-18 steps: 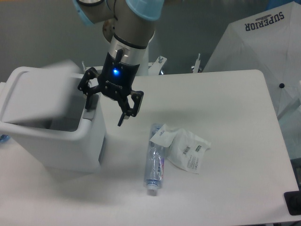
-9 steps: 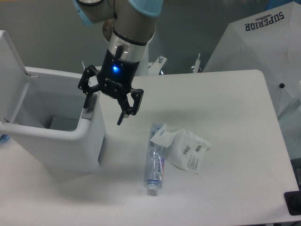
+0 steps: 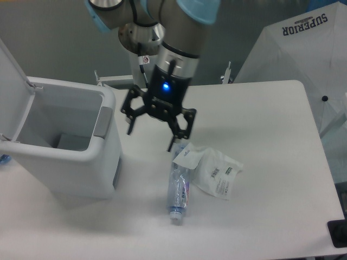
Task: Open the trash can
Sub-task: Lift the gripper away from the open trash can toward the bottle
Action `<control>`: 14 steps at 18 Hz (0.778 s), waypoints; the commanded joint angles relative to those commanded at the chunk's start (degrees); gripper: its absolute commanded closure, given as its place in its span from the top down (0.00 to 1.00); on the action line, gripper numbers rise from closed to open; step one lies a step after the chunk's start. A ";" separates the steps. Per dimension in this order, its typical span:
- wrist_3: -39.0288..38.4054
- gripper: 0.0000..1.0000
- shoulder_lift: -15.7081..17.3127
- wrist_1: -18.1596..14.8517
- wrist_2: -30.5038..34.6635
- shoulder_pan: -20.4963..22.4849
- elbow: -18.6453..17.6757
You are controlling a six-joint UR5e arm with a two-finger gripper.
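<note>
The white trash can [image 3: 65, 162] stands at the left of the table with its lid [image 3: 10, 86] swung up and back, so the inside shows. Its grey push-button tab [image 3: 103, 121] is on the right rim. My gripper [image 3: 152, 136] hangs open and empty to the right of the can, apart from it, above the table and just up-left of the white bag.
A clear plastic bottle [image 3: 179, 188] lies on the table below the gripper. A crumpled white bag [image 3: 211, 170] lies against it to the right. A white umbrella-like cover [image 3: 303, 59] stands at the far right. A dark object [image 3: 339, 233] sits at the bottom right corner.
The lid went from partly lifted to fully upright. My gripper moved right, away from the can's button rim, toward the bottle and bag, still open.
</note>
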 joint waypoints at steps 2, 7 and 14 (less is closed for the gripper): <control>2.72 1.00 -1.32 0.18 1.66 1.31 0.18; 16.85 1.00 -4.75 -0.26 10.53 4.04 -0.08; 32.24 1.00 -8.44 -0.26 17.66 9.22 -0.17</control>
